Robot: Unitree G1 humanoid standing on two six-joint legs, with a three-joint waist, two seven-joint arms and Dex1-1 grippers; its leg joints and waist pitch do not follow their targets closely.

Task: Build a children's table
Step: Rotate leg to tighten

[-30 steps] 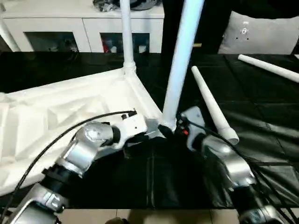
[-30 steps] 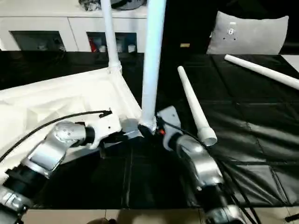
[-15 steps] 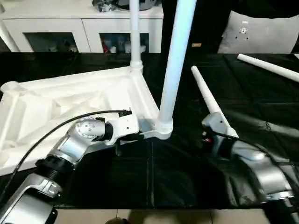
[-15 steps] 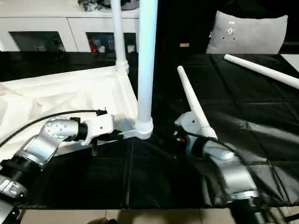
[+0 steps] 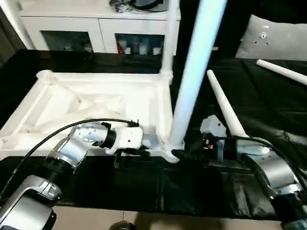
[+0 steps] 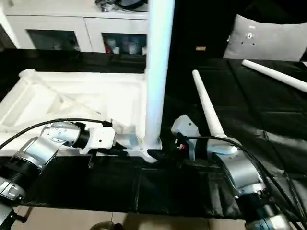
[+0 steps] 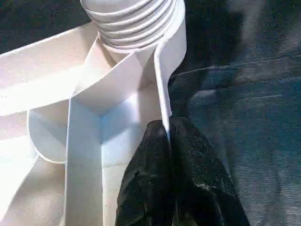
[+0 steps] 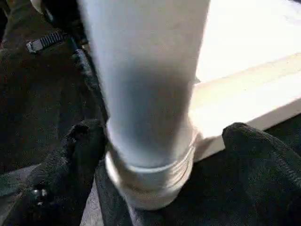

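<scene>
A white cabinet with glass doors backs a black mat where the children's table lies upside down at ten o'clock so its sockets face up for legs. The left gripper is clenched on the top's thin rim, seemingly steadying it, while the right gripper stands spread around the near leg at its threaded base. Four legs count: two upright, near and far, and two loose at two o'clock.

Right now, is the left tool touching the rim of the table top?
Touching. In the left wrist view the left tool is closed on the thin white rim of the table top, one black finger on each side.
</scene>
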